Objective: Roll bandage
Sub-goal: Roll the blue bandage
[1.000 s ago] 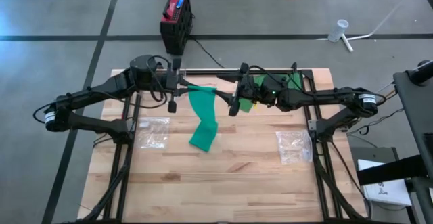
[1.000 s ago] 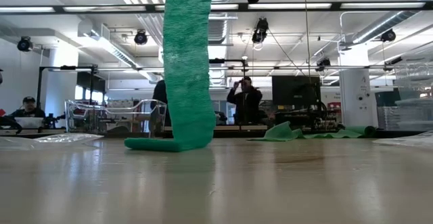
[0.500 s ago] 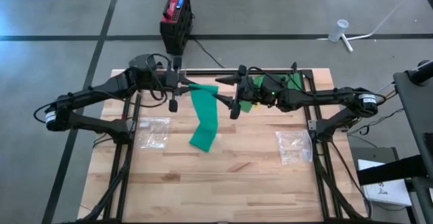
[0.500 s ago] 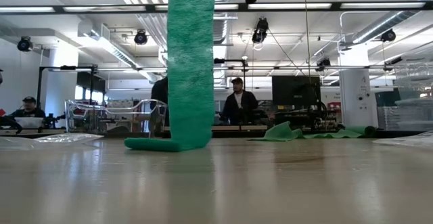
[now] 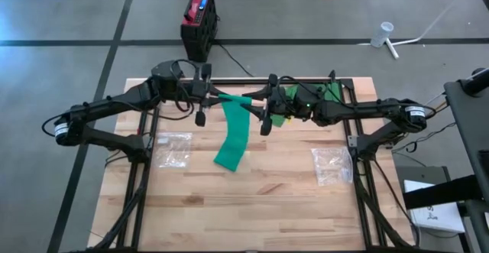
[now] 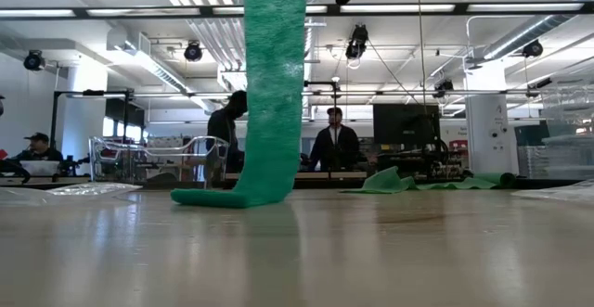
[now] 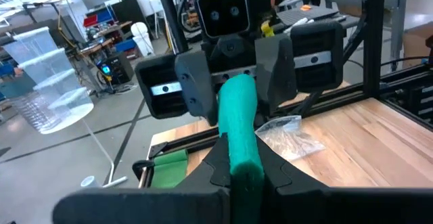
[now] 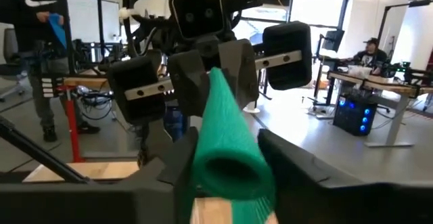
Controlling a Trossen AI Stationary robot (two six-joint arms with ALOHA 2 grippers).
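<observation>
The left tool [image 5: 202, 94] hovers above the far middle of the bench [image 5: 252, 199], its fingers shut, and the right tool [image 5: 265, 102] faces it from the other side, its fingers partly open and closing. Between the two runs the rolled upper end of the green bandage [image 5: 233, 127]. In the left wrist view that roll [image 7: 238, 126] reaches from this arm's own fingers across to the right tool [image 7: 240, 82] opposite, and the right wrist view shows the same roll [image 8: 226, 149] stretching toward the left tool [image 8: 210, 68]; the left tool is shut on the roll, but whether the right tool actually presses on it cannot be told. From the roll the bandage hangs down as a flat strip, and its lower end lies folded on the bench nearer the front. In the low view the strip [image 6: 269, 94] drops straight to the bench top and bends sideways there. A second heap of green cloth [image 5: 328, 92] lies at the far right edge, and two clear plastic bags [image 5: 173, 147] rest on the bench, one at each side.
</observation>
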